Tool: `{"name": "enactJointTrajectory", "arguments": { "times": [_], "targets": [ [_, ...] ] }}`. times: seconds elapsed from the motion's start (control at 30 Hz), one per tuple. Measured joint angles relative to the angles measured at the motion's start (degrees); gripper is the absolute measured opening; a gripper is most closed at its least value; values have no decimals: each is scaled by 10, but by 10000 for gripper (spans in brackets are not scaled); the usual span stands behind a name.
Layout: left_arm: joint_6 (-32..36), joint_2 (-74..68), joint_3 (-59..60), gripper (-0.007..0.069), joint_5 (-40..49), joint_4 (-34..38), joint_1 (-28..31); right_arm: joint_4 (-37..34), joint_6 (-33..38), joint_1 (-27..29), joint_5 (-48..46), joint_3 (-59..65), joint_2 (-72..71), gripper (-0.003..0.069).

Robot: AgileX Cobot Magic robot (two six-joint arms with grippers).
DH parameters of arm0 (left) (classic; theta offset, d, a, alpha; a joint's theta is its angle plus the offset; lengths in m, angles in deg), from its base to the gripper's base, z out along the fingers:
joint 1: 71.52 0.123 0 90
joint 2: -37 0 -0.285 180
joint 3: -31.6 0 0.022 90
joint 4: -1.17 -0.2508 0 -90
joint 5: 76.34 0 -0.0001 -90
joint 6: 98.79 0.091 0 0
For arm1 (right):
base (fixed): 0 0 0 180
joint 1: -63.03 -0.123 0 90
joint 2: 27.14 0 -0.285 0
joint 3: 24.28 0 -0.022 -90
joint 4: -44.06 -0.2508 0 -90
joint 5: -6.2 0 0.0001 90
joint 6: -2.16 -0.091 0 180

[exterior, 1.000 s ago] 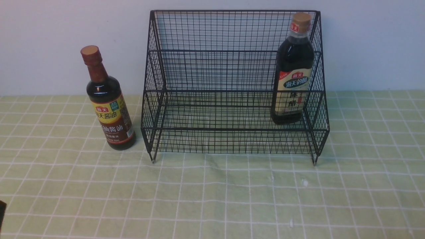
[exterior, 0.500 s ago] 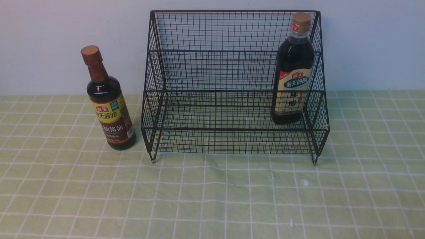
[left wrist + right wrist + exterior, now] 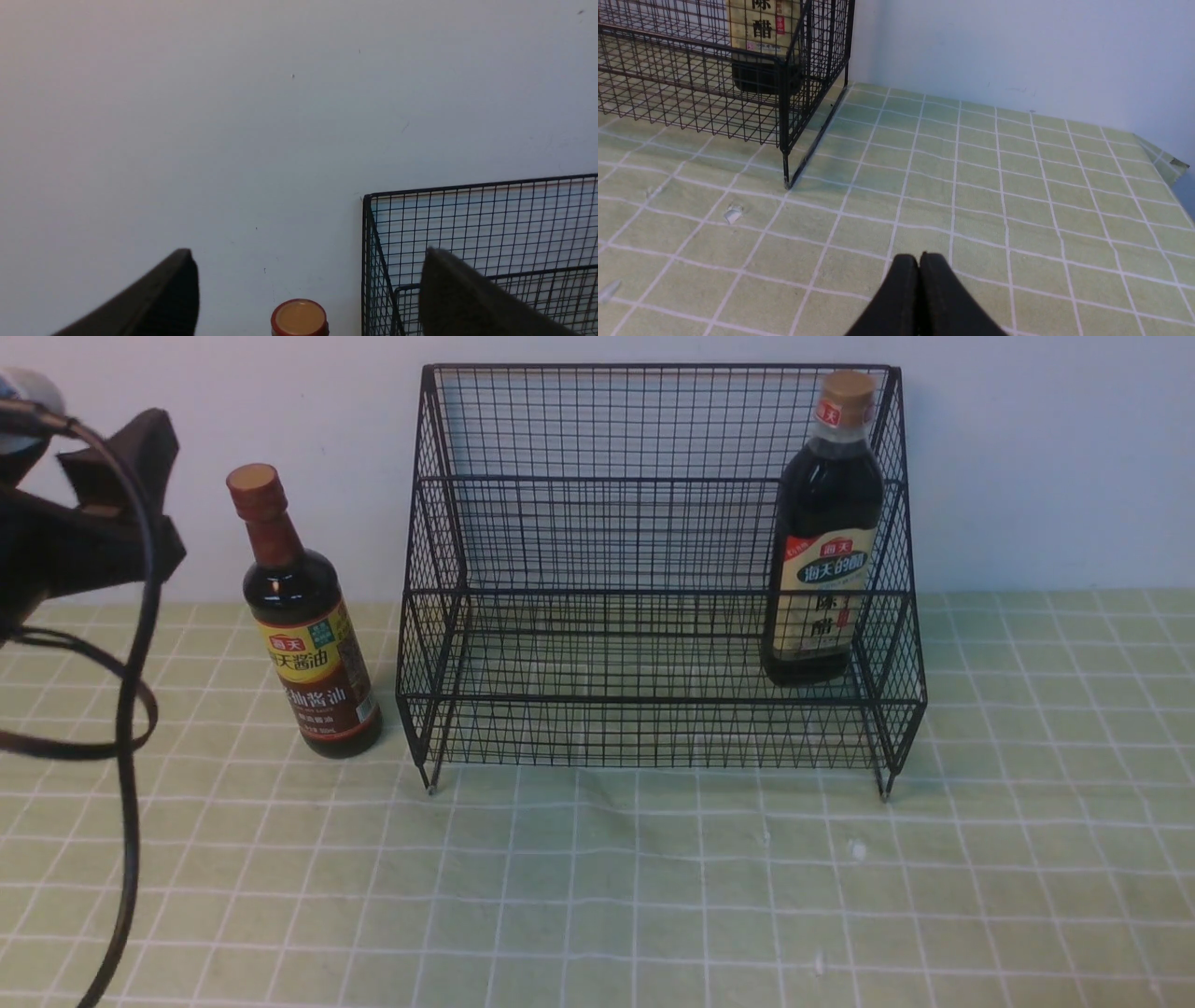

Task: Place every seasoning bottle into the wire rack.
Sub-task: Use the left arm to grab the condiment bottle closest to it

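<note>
The slim seasoning bottle (image 3: pixel 308 644), with a red-brown neck and yellow-brown label, stands on the cloth just left of the wire rack (image 3: pixel 597 523). My left gripper (image 3: pixel 159 490) hovers open at neck height, left of that bottle and apart from it. In the left wrist view its fingers (image 3: pixel 177 294) stand wide, with the bottle's cap (image 3: pixel 299 318) between and beyond them and the rack (image 3: pixel 490 224) to one side. The larger bottle (image 3: pixel 826 551), with a tan cap, stands inside the rack at its right end. My right gripper (image 3: pixel 919 256) is shut and empty above the cloth, well in front of the rack and the larger bottle (image 3: pixel 761 42).
A green checked cloth (image 3: pixel 653 896) covers the table, with a white wall (image 3: pixel 1027 476) right behind the rack. The left arm's black cable (image 3: pixel 131 709) loops down at the far left. The cloth's right edge (image 3: pixel 1167 163) lies beyond the rack. Small white crumbs (image 3: pixel 732 213) dot the cloth.
My left gripper has come into the front view at the upper left, beside the slim bottle. Both bottles and the rack have not moved.
</note>
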Motion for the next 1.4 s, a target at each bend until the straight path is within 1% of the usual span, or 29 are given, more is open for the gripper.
{"name": "enactJointTrajectory", "arguments": {
  "times": [0.07,0.1,0.23,0.37,0.53,0.67,0.87,1.0,1.03,1.07,1.17,1.2,1.3,1.4],
  "targets": [
    [-4,-20,-13,610,0,-4,0,0,0,0,0,0,0,-13],
    [-8,-49,-32,633,-1,-9,0,0,0,0,0,0,0,-13],
    [-18,-112,-69,645,-27,-11,0,0,0,0,0,0,0,-13],
    [-18,-175,-102,640,-52,-12,0,0,0,0,0,0,0,-13],
    [-18,-240,-131,623,-57,-5,0,0,0,0,0,0,0,-13],
    [-18,-270,-137,622,-63,3,0,0,0,0,0,0,0,-13],
    [-18,-304,-137,601,-66,3,0,-1,0,0,0,0,0,-13],
    [-24,-318,-138,527,-67,3,0,-1,0,0,0,0,0,-13],
    [-25,-322,-138,484,-67,3,0,-1,0,0,0,0,0,-13],
    [-26,-322,-138,476,-67,3,0,-1,0,0,0,0,0,-13],
    [-30,-328,-138,290,-60,3,0,-1,0,0,0,0,0,-13],
    [-31,-328,-138,252,-59,1,0,-1,0,1,0,0,0,-13],
    [-31,-324,-138,256,-55,0,0,-1,0,1,0,0,0,-13],
    [-33,-305,-136,256,-25,-14,0,-1,0,1,0,0,0,-13]
  ]
}}
